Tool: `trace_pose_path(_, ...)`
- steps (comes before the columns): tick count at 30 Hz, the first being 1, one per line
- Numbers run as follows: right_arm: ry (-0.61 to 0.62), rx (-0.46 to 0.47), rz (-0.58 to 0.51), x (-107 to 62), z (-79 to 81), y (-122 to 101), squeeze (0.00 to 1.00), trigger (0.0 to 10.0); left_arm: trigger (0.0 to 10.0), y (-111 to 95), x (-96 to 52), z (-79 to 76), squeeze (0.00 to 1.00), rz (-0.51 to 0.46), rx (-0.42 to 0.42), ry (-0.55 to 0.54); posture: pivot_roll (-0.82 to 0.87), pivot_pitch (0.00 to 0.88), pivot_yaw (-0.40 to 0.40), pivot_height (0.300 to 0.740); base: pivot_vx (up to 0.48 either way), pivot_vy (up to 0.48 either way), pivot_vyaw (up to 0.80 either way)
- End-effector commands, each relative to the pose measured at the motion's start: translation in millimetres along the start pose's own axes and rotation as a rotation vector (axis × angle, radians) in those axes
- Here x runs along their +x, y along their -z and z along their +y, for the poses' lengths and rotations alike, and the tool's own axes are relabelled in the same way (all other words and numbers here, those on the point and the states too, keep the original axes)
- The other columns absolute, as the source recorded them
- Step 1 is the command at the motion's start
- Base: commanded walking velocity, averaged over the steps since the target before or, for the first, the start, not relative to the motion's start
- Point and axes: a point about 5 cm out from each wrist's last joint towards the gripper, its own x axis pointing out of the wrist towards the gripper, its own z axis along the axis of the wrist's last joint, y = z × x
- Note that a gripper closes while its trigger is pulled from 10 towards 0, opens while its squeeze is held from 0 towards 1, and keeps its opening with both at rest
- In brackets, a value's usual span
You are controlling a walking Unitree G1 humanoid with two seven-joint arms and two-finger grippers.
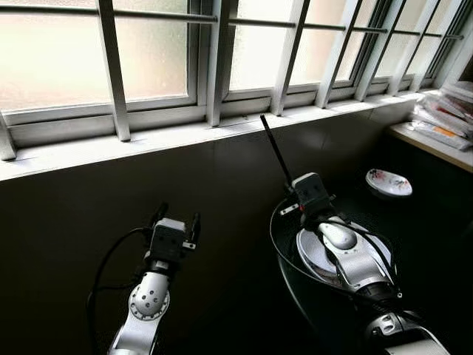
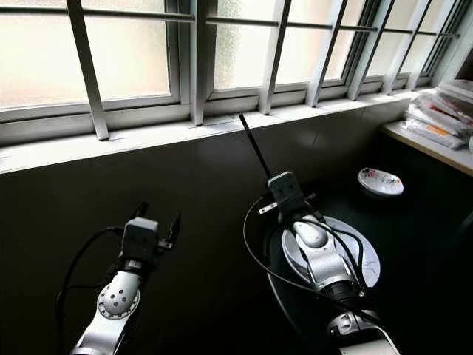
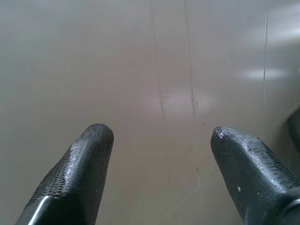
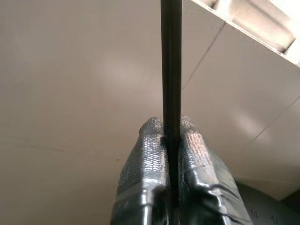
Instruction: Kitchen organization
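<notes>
My right gripper point(image 1: 294, 183) is shut on a thin black rod point(image 1: 275, 150), perhaps a chopstick, which slants up past the windowsill. The right wrist view has the rod point(image 4: 171, 70) pinched between both fingers point(image 4: 145, 154), in front of a pale tiled wall. Below that arm lies a wide dark round-edged table point(image 1: 277, 248) with a white plate point(image 1: 312, 259) on it. My left gripper point(image 1: 177, 216) is open and empty, raised before the dark wall to the left of the table. Its two fingertips point(image 3: 96, 140) stand well apart in the left wrist view.
A small patterned dish point(image 1: 389, 183) sits on the dark table at the right. A stack of packets point(image 1: 447, 115) rests on a light shelf at the far right. A white windowsill point(image 1: 148, 140) and barred window run along the top.
</notes>
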Motion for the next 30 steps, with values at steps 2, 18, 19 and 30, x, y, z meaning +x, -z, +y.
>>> trace_pose_path(2,0.012,0.057,-0.042,-8.0,6.5,-3.6,0.0,0.0,10.0,-6.3,0.7,-2.0,0.0,-0.031,0.001,0.012,0.09,0.0,-0.104,0.74,0.0,0.0,0.0)
trace_pose_path(18,-0.094,0.079,-0.038,-52.6,44.4,4.9,0.0,0.0,10.0,-1.8,-14.7,6.9,0.0,0.007,0.003,-0.01,0.09,0.0,-0.103,0.74,0.0,0.101,0.0)
trace_pose_path(19,-0.099,0.081,-0.03,-55.5,46.4,5.8,0.0,0.0,10.0,-2.0,-15.8,7.0,0.0,0.007,0.003,-0.01,0.09,0.0,-0.103,0.74,0.0,0.0,0.0)
trace_pose_path(30,-0.101,0.106,0.004,-63.1,54.2,11.5,0.0,0.0,10.0,-2.3,-20.1,5.6,0.0,0.01,0.006,-0.009,0.09,0.0,-0.103,0.74,0.0,0.0,0.1)
